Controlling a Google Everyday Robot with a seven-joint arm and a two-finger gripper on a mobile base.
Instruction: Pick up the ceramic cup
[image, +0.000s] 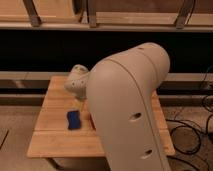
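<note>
No ceramic cup shows in the camera view; it may be hidden behind my arm. My big white arm (130, 105) fills the middle and right of the view. Its rounded wrist with the gripper (77, 85) hangs over the back left part of the wooden table (50, 142). A small blue object (74, 119) lies on the table below and just in front of the gripper, apart from it. A reddish-orange thing (92, 123) peeks out beside the arm, right of the blue object.
The table is a small slatted wooden one on a light floor. Behind it runs a dark wall with a ledge and wooden shelving (105, 20) above. Black cables (192, 140) lie on the floor to the right.
</note>
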